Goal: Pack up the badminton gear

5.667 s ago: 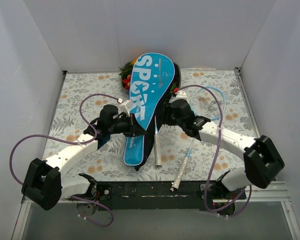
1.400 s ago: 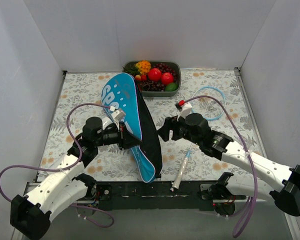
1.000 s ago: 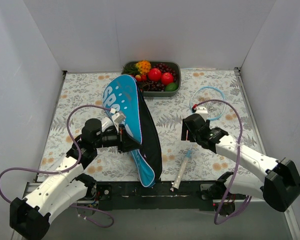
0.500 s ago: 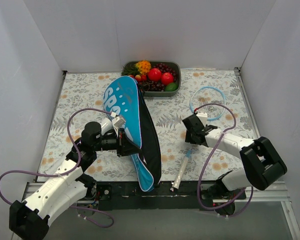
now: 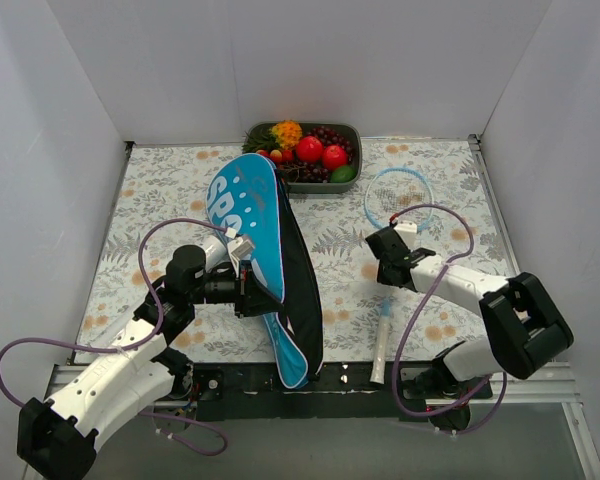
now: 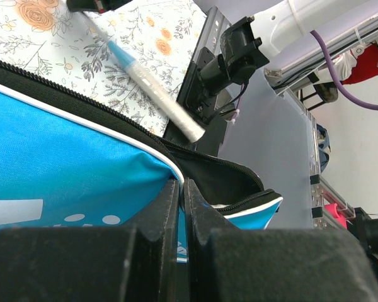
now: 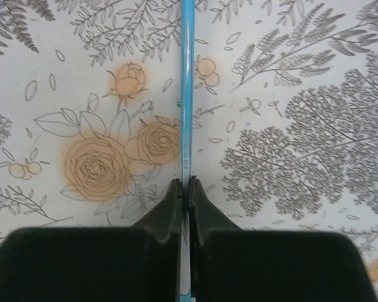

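Pinching bag (image 5: 248, 215) and racket (image 5: 380, 350), one arm apiece
The left gripper (image 5: 252, 295) is clamped on the zip edge of the blue bag, which stands tilted on its side left of centre, wide end near the fruit tray (image 5: 352, 130). The right gripper (image 7: 186, 186) squeezes the racket's thin blue shaft; the racket lies flat on the floral mat (image 5: 160, 180), handle at the near edge

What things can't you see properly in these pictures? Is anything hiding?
- Inside of the bag: in the left wrist view the opening is just dark, and the top view shows no contents either.
- Second racket and shuttlecock tube: in no view; whether the bag hides them cannot be told.
- Racket: in the right wrist view the head is cut off by the top edge, and the handle is hidden behind the right pincer.
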Controlling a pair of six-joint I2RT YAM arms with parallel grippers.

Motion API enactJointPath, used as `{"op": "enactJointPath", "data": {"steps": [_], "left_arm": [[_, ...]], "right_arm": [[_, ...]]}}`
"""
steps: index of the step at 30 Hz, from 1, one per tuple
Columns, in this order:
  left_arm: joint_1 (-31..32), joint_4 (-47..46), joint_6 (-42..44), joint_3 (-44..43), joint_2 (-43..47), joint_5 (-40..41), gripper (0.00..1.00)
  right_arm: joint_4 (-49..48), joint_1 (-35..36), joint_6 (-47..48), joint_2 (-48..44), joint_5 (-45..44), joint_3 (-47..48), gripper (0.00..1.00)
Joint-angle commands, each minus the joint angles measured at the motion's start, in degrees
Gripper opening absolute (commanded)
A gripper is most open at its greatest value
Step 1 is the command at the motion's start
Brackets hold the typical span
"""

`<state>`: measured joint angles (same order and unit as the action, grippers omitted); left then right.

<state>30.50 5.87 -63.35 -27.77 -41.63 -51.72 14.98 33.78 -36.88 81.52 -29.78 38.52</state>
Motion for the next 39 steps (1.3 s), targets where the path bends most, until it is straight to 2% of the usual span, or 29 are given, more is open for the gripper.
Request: {"op": "enactJointPath", "data": {"steps": [1, 8, 14, 21, 31, 39], "left_arm": [[0.61, -1.65, 1.12, -0.62, 0.85, -2.42, 0.00], [0.61, -1.30, 1.21, -0.71, 0.67, -1.45, 0.00], [0.70, -0.95, 1.30, -0.80, 1.02, -0.75, 0.00], [0.70, -0.95, 1.21, -0.80, 1.55, -0.13, 0.00], [0.70, -0.60, 1.30, -0.88, 1.46, 0.49, 0.00], [0.70, -0.59, 1.30, -0.88, 1.46, 0.48, 0.00]], "right_arm": [[9.18, 1.28, 2.34, -6.62, -4.05, 5.41, 0.01], [16.91, 6.99, 5.41, -14.80, -5.81, 12.36, 0.01], [26.74, 15.25, 6.56, -14.37, -7.14, 19.03, 0.01], [36.06, 24.21, 5.95, -14.28, -6.26, 22.12, 0.01], [41.26, 36.00, -1.42, -15.95, -7.39, 23.43, 0.01], [56.54, 43.20, -13.55, -15.51, -15.73, 28.88, 0.01]]}}
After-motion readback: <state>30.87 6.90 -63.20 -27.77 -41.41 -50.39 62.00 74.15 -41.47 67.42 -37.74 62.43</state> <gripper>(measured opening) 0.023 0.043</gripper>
